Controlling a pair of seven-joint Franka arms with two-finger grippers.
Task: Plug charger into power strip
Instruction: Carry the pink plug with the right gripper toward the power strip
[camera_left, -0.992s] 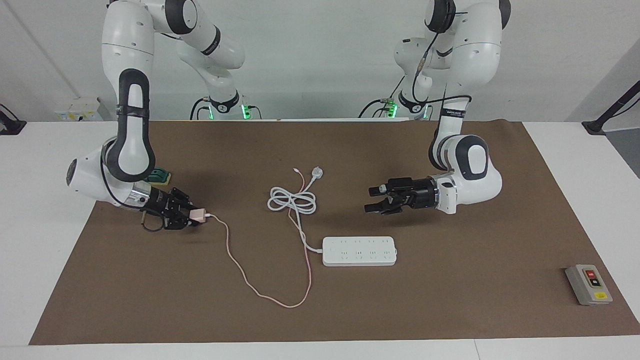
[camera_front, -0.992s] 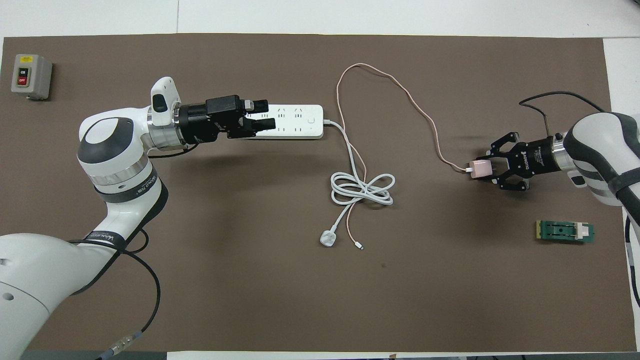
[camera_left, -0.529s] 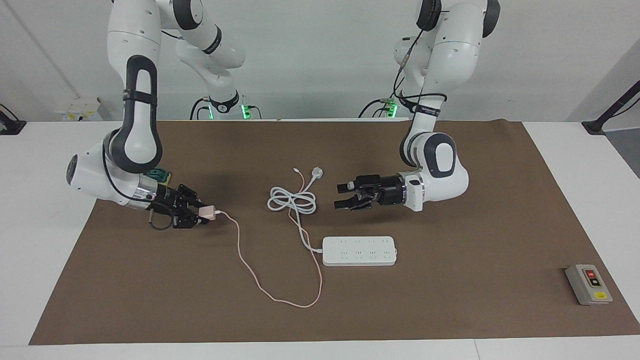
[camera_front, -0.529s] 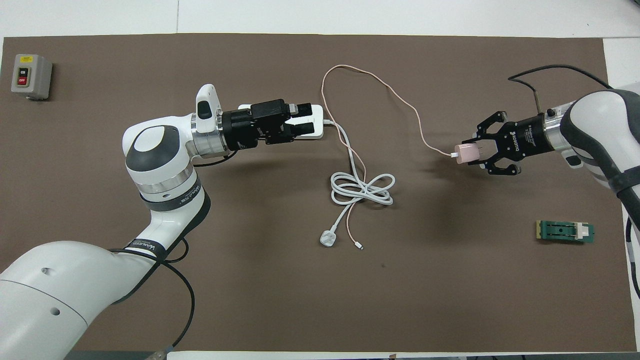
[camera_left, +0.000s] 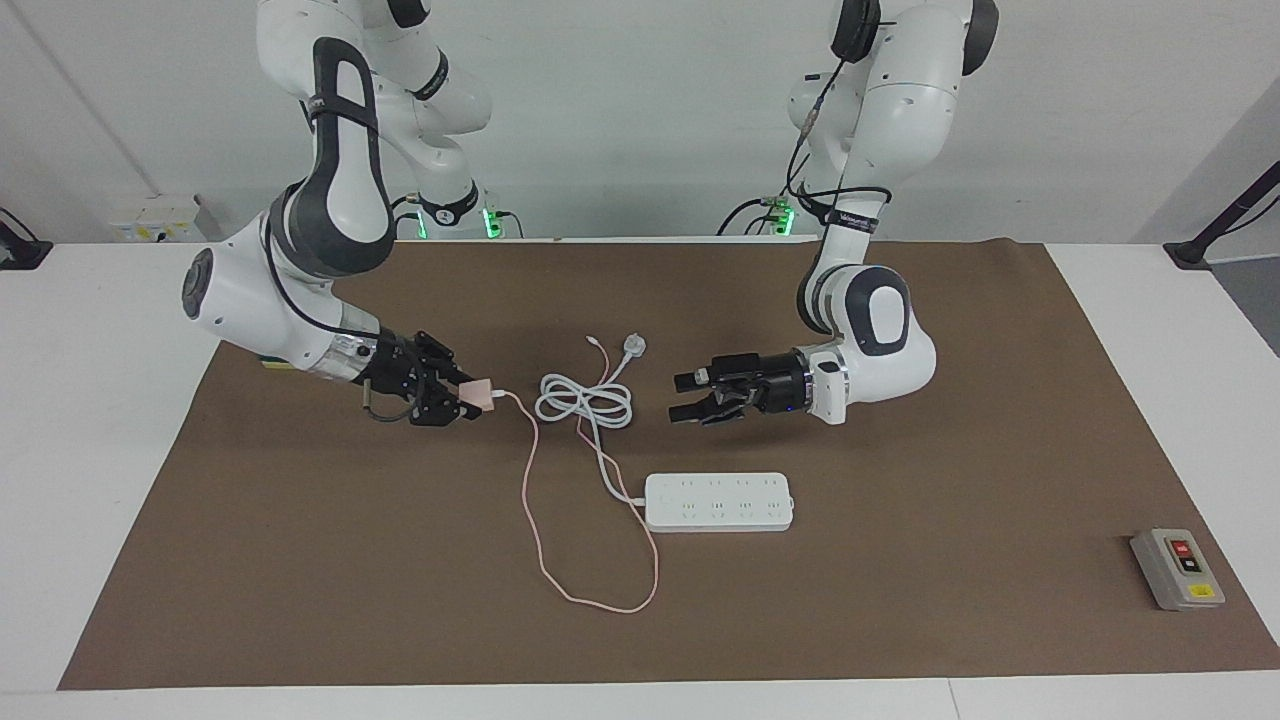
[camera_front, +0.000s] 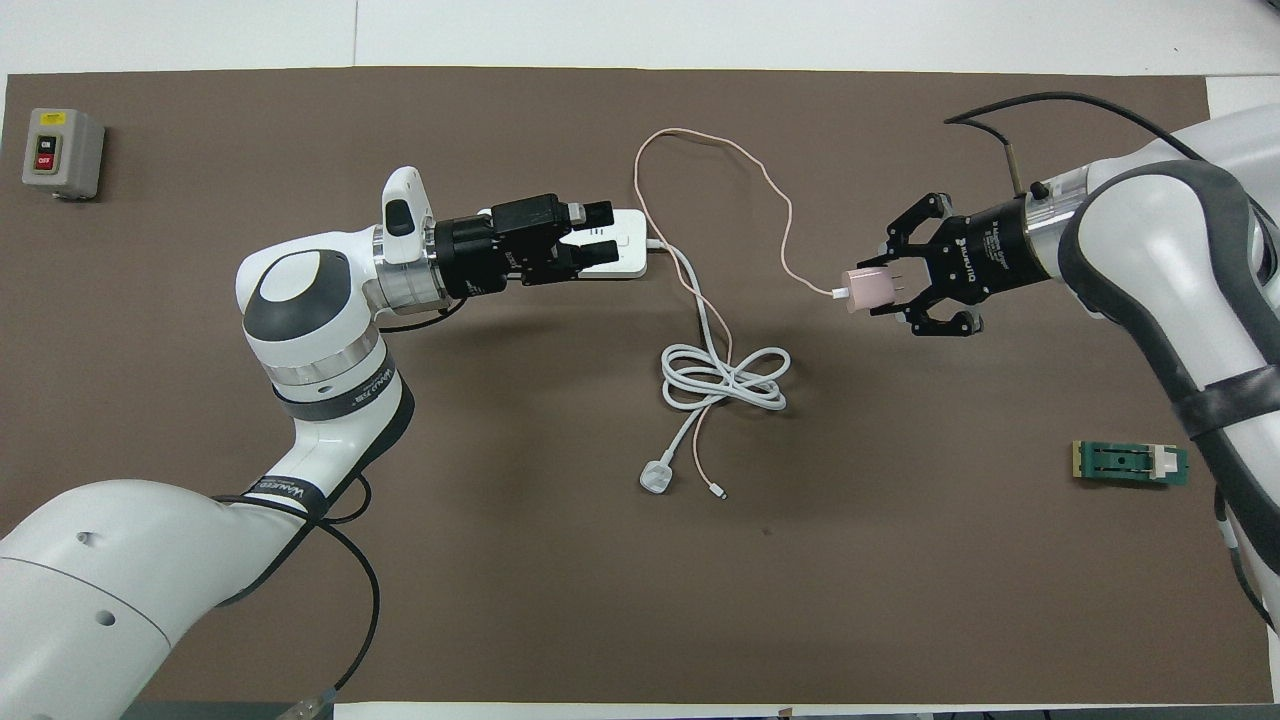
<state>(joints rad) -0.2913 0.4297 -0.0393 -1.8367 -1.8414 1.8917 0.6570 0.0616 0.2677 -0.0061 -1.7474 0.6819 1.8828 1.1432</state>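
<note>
Pale pink and cube-shaped, the wall charger (camera_left: 478, 391) (camera_front: 869, 289) was clamped between the fingers (camera_left: 452, 392) of the right gripper (camera_left: 466, 396) (camera_front: 893, 290), which held it clear of the table (camera_left: 900, 600) over the brown mat (camera_left: 300, 560) (camera_front: 500, 600), beside the coiled white cord (camera_left: 586, 403) (camera_front: 723, 378). Its two metal prongs pointed back into the gripper, and its long thin pink cable (camera_left: 560, 560) (camera_front: 720, 150) hung from the free face, dropped to the mat and ran in a loop past the power strip.

The long flat white power strip (camera_left: 719, 501) (camera_front: 622, 256) lay flat on the mat, sockets upward, farther from the robots than the coiled cord. Its thick white cord left the end toward the right arm, ran into the coil and ended at a round white plug (camera_left: 633, 346) (camera_front: 656, 476), nearer to the robots. The pink cable's small free connector (camera_left: 594, 341) (camera_front: 718, 491) lay just beside that plug.

The left gripper (camera_left: 682, 398) (camera_front: 605, 233) hung in the air with its fingers spread and nothing between them; seen from above it overlapped the power strip, and the facing view showed it raised clear of the strip.

A small grey switch box (camera_left: 1178, 569) (camera_front: 61, 152) with red and black buttons sat well apart, at the left arm's end of the table. A small green block (camera_front: 1130, 464) lay at the right arm's end.
</note>
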